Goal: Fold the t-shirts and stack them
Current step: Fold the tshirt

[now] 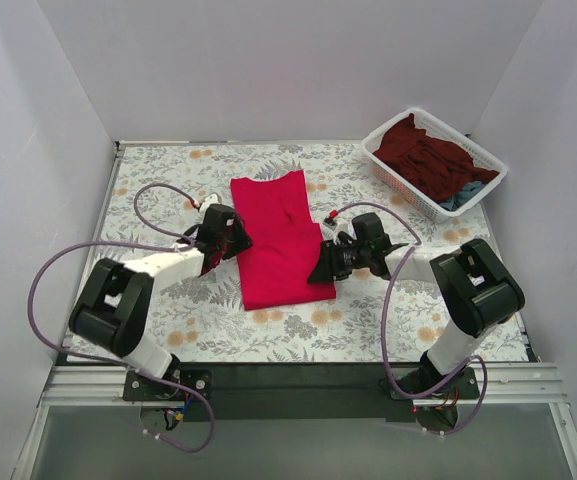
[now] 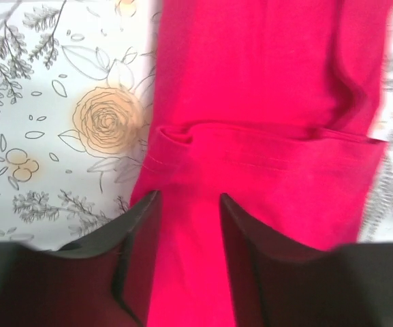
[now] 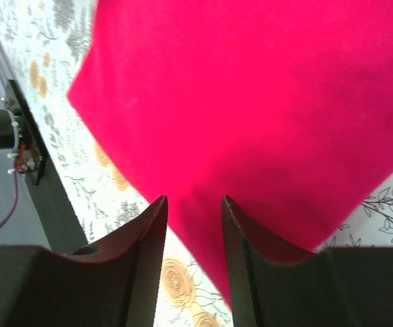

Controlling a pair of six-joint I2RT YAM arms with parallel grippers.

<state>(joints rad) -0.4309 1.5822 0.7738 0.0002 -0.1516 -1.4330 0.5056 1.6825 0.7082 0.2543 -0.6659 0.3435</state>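
1. Crimson-red cloth holds the middle of the scene: the red t-shirt (image 1: 276, 240) lies flat on the floral table (image 1: 168, 300), folded into a long narrow shape that runs from the far side toward the arm bases.
2. We see the left gripper (image 1: 232, 240) at the shirt's left edge, about halfway along its length, touching or just over the cloth.
3. In the left wrist view its two dark fingers (image 2: 138, 231) stand partly apart. The red shirt (image 2: 264, 88) fills the gap between them and runs on beyond the tips, so they are not pressed together on a fold.
4. A stitched hem (image 2: 250, 146) crosses the cloth just ahead of those fingertips, with the printed table (image 2: 60, 136) showing to one side.
5. We see the right gripper (image 1: 322, 268) at the shirt's right edge, nearer the end closest to the arms.
6. Its fingers (image 3: 148, 238) also stand partly apart, and an edge of the red shirt (image 3: 250, 102) reaches into the gap. We cannot tell whether the pads touch it.
7. At the far right corner sits a white mesh basket (image 1: 398, 183), well apart from the red shirt.
8. Inside it a dark maroon shirt (image 1: 423, 155) lies crumpled on top, with a teal-blue shirt (image 1: 463, 195) peeking out at its near side.
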